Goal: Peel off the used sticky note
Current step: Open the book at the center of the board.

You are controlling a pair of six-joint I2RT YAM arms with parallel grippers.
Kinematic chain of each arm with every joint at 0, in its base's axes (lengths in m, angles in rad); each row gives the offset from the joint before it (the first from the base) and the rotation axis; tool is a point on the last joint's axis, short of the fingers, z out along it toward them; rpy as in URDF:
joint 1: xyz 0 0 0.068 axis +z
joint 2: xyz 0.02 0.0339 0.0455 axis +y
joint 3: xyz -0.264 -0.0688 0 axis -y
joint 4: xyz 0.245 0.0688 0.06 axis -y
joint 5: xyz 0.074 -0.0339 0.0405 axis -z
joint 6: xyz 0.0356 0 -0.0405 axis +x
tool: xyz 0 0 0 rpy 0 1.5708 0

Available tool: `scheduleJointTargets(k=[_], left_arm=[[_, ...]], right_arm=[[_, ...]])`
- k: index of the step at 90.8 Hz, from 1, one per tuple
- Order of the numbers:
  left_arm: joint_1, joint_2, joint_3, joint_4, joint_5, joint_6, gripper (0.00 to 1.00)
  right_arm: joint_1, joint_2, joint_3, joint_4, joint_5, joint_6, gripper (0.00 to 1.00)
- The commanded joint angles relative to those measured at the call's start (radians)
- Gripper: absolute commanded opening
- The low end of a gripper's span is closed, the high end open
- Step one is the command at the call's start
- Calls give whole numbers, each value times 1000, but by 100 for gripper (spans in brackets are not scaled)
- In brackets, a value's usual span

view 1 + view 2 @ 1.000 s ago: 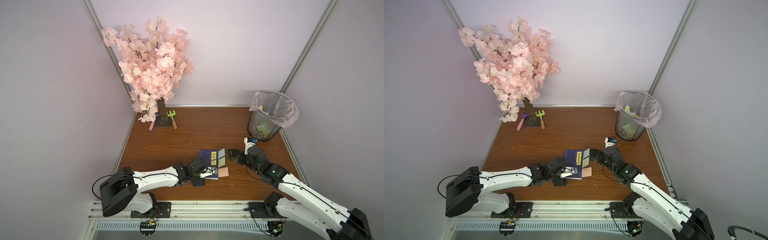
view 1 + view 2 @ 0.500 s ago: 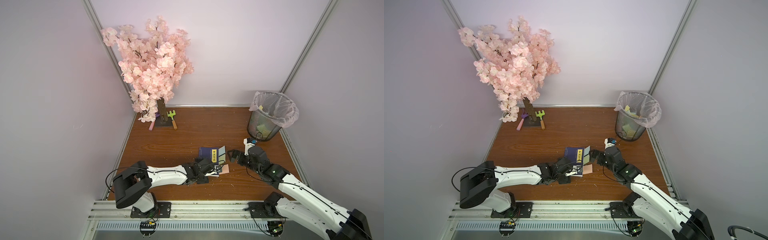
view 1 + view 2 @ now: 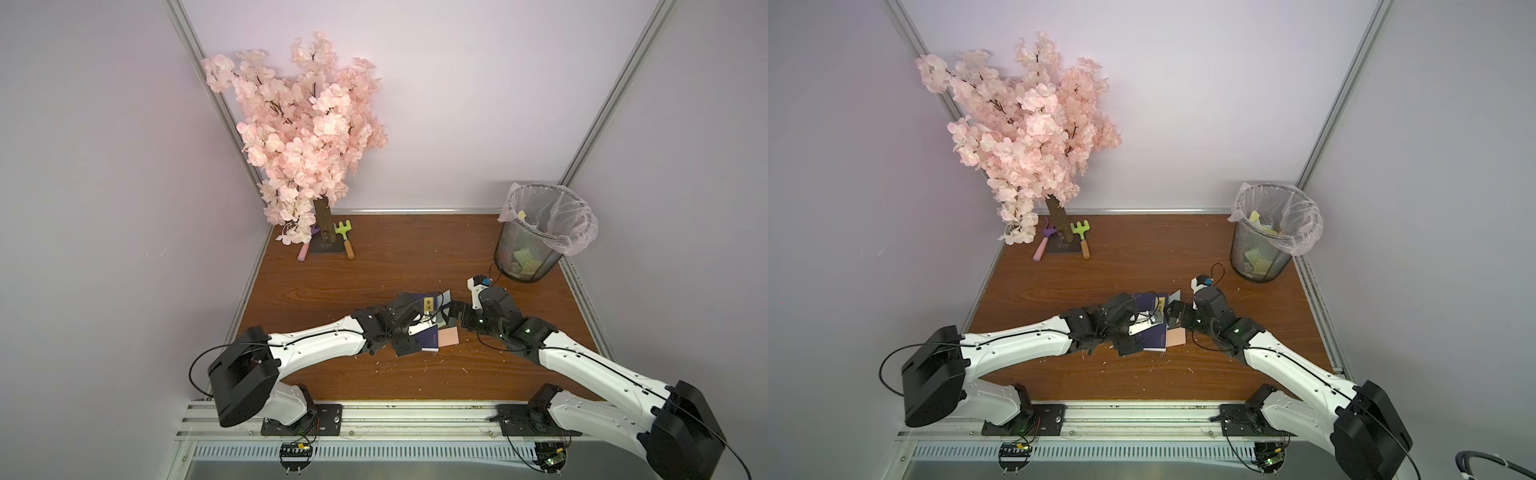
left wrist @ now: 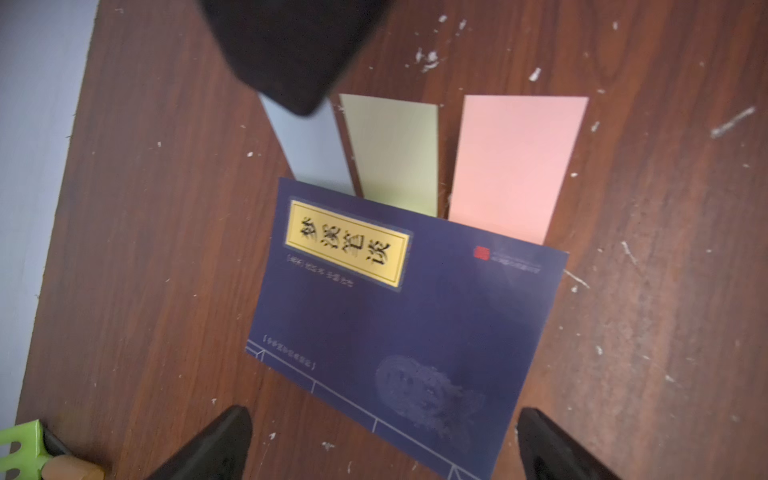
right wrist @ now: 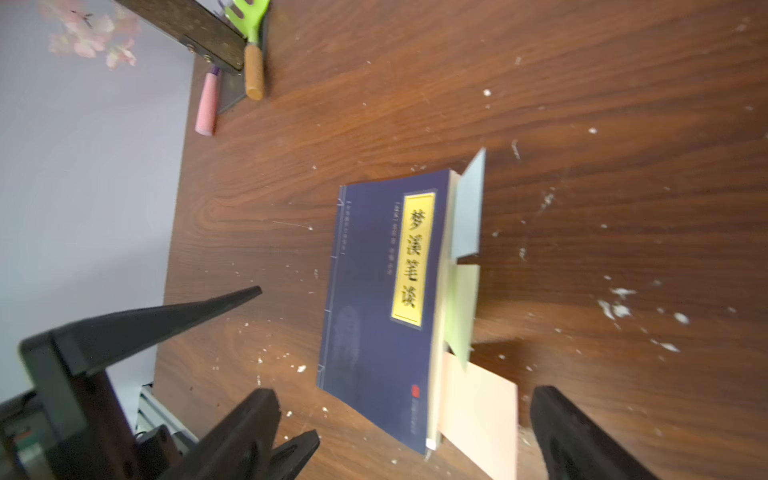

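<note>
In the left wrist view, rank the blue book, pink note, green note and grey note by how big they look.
1. blue book
2. pink note
3. green note
4. grey note, partly hidden, so unsure against green

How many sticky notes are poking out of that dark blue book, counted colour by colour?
Grey-blue sticky note: 1
Green sticky note: 1
Pink sticky note: 1
Total: 3, all sticking out of the same edge of the blue book.
</note>
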Motion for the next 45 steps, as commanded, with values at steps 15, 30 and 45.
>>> scheduleJointTargets(k=[15,30,45], left_arm=[[127,0,-99,122,41,-54,96],[128,18,-141,196,8,-69,96],[128,-1,-190,255,-16,-84,96]], right_arm=[[4,122,117,122,-82,40,96],[-10,217,146,171,-113,55,96],[-55,274,145,224,-147,65,96]])
